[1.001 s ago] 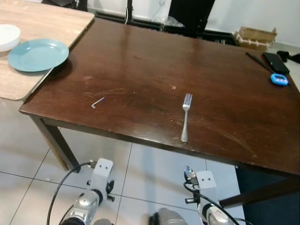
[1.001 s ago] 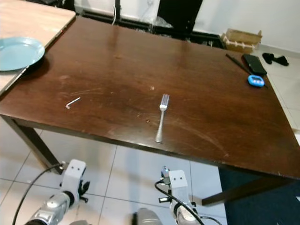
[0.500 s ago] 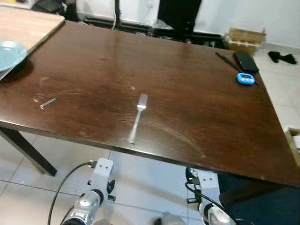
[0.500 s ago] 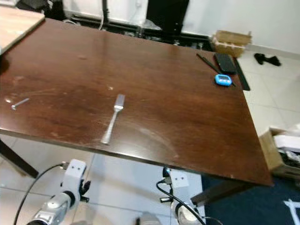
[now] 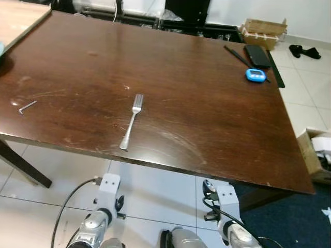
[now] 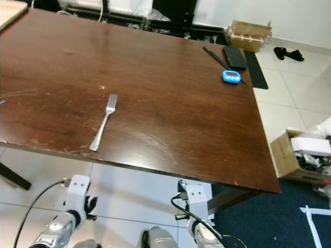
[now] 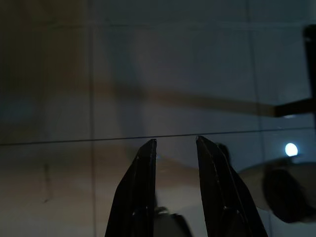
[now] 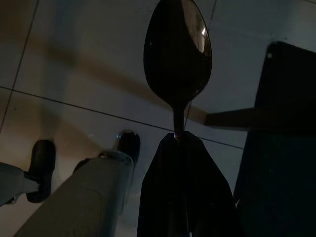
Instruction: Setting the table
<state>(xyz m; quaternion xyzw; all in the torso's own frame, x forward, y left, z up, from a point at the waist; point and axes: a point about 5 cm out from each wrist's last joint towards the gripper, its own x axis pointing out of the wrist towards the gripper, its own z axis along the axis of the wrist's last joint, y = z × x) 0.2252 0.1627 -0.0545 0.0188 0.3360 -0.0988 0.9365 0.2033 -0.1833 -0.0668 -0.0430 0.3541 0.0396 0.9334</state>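
A silver fork (image 5: 131, 122) lies flat on the dark brown table (image 5: 207, 77), near the edge closest to the robot, its tines pointing away toward the far side and its handle end just short of the edge. A spoon (image 8: 178, 49) is pinched by its handle between the closed fingers of the right gripper (image 8: 179, 138), bowl outward, held low over the tiled floor (image 5: 155, 181) below table height — the right arm hangs under the table's near edge. The left gripper (image 7: 176, 143) hangs over the floor tiles as well, its two black fingers a narrow gap apart with nothing between them. Toward the table's far right corner sit a small blue timer (image 5: 255, 75), a black phone (image 5: 257, 55) just beyond it, and a dark thin stick (image 5: 238, 56) beside the phone. A small bent metal key (image 5: 27, 107) lies near the table's left edge, well apart from the fork. On the floor to the right stands a cardboard box (image 6: 302, 155) — another box (image 5: 265, 32) sits beyond the far side of the table.
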